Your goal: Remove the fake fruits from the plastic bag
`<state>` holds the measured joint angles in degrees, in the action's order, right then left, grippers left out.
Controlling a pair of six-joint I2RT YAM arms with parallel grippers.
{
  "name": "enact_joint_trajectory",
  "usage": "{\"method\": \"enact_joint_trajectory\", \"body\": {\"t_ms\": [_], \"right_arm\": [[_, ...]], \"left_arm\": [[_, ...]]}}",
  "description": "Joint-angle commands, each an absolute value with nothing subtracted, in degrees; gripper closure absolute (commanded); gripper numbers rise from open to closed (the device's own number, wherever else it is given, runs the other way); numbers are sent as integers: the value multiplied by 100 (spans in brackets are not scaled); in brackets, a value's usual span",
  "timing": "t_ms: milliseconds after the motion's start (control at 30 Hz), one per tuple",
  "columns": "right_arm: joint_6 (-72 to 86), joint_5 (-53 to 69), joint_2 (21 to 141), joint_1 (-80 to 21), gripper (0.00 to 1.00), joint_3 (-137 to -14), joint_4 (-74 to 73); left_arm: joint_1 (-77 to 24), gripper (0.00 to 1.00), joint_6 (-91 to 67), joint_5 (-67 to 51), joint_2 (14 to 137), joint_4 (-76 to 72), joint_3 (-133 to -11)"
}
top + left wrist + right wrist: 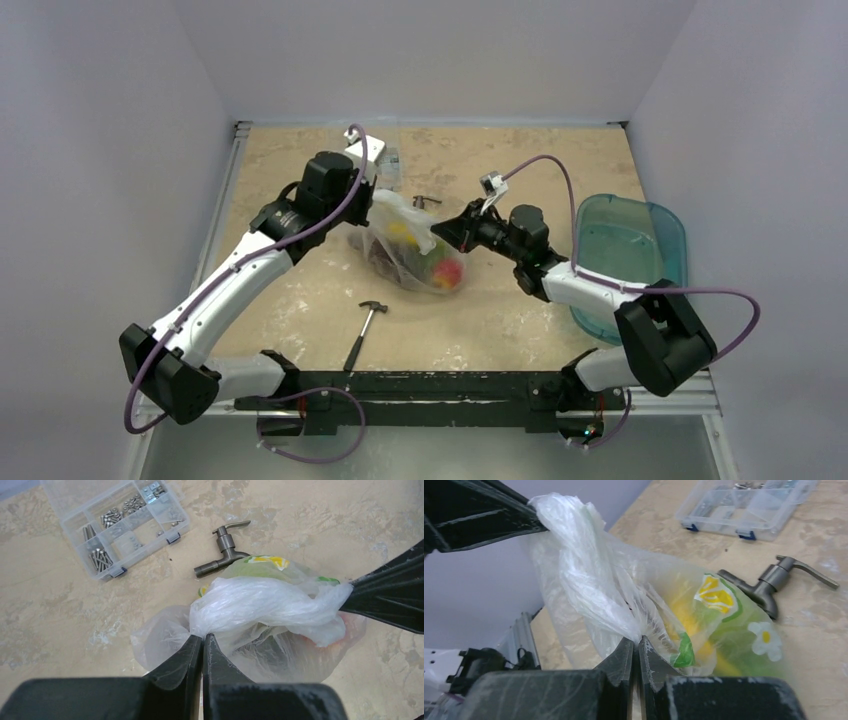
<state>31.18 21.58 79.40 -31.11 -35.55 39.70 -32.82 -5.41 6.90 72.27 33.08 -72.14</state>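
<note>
Thin crinkly transparent plastic bag [405, 222] mid-table, glossy yellow, red, green fake fruits [448, 272] inside. Left gripper [202, 637] fingers closed, pinching bag's left edge. Right gripper [638, 641] fingers closed, pinching bag's right edge.

This was a robotics lab test cell: bare grey walls [100, 150] enclosed a beige table [480, 325], two robot arms [232, 278] bolted along its rail [430, 385].
</note>
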Motion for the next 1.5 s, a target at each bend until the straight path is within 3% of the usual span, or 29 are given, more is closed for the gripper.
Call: {"method": "enact_joint_trajectory", "body": {"t_ms": [0, 33, 133, 200, 267, 400, 600, 733, 933, 967, 1033, 1067, 1200, 1367, 1467], "right_arm": [[3473, 2981, 7905, -3138, 100, -3610, 4451], [3409, 2994, 7916, -3138, 100, -3639, 4427], [3200, 3082, 7989, -3140, 100, -3823, 4203], [3101, 3179, 8015, -3146, 100, -3900, 4102], [2979, 3249, 8030, -3152, 100, -3972, 3982], [2820, 3322, 8042, -3192, 100, -4035, 3861], [2673, 3285, 8092, -3294, 100, -4115, 3714], [2602, 3255, 8093, -3311, 100, -4147, 3602], [2469, 3112, 7937, -3311, 100, -4125, 3402], [2448, 3078, 7905, -3309, 100, -4122, 3360], [2404, 3007, 7836, -3308, 100, -4123, 3289], [2381, 2954, 7788, -3306, 100, -4122, 3257], [2369, 2525, 7596, -3310, 100, -4078, 3094], [3569, 774, 7154, -3196, 100, -3522, 3238], [3423, 661, 7125, -3169, 99, -3462, 3306]], "left_arm": [[-3260, 100, -610, 1091, 6734, 2575, -6906], [-3262, 94, -588, 1038, 6644, 2488, -6847], [-3257, 44, -431, 549, 6451, 2242, -6708], [-3260, 20, -309, 155, 6465, 2137, -6695], [-3266, 8, -220, -79, 6594, 2162, -6789], [-3256, 6, -68, -279, 7066, 2439, -7140], [-3234, 14, -87, -324, 7532, 2751, -7450], [-3237, 31, -27, -280, 7710, 2989, -7568], [-3238, 32, -26, -339, 7849, 3347, -7656], [-3241, 36, -22, -350, 7882, 3407, -7674], [-3236, 53, -21, -285, 7989, 3556, -7775], [-3237, 68, -26, -211, 8026, 3617, -7832], [-3234, 96, -31, 535, 7857, 3433, -7719], [-3129, 100, -355, 1444, 6960, 2502, -6925], [-2990, 100, -497, 1103, 6591, 2011, -6573]]}}
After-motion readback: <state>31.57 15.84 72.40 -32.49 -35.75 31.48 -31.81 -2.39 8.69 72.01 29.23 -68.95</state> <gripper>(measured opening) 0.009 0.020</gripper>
